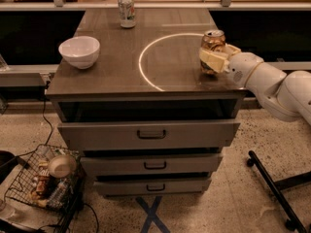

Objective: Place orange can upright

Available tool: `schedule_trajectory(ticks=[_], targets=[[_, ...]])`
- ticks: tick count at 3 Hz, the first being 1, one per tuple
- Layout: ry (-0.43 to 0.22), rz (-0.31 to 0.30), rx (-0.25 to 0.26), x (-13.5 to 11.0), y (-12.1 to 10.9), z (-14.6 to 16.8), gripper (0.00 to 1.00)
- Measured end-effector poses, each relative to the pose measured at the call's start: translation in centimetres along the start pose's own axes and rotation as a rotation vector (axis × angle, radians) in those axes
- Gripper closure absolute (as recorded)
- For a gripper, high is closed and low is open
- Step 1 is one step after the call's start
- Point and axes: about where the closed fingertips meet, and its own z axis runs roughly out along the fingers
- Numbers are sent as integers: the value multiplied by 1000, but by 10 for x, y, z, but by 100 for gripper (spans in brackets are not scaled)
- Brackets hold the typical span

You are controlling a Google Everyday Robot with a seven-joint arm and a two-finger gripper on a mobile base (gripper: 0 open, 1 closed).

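Observation:
The orange can (213,43) stands upright at the right side of the brown tabletop (116,67), coppery with pale markings and a silver top. My gripper (215,58) comes in from the right on a white arm and is shut on the can, its pale fingers (212,59) around the can's lower body. The can's base is at or just above the table surface; I cannot tell which.
A white bowl (79,51) sits at the table's left. A silver-white can with green and red markings (127,10) stands at the far edge. A thin white circle (170,59) is marked on the top. Drawers sit below; a wire basket (41,186) is on the floor left.

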Motion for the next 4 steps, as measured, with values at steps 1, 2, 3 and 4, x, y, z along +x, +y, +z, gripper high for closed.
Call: schedule_trajectory(ticks=[1,2,3,4], targets=[[-9,28,30,16,1,-7,100],[-21,45,49,25,2,-12,97],[-21,45,48,24,2,-12,74],[-21,45,45,24,4,-10,51]])
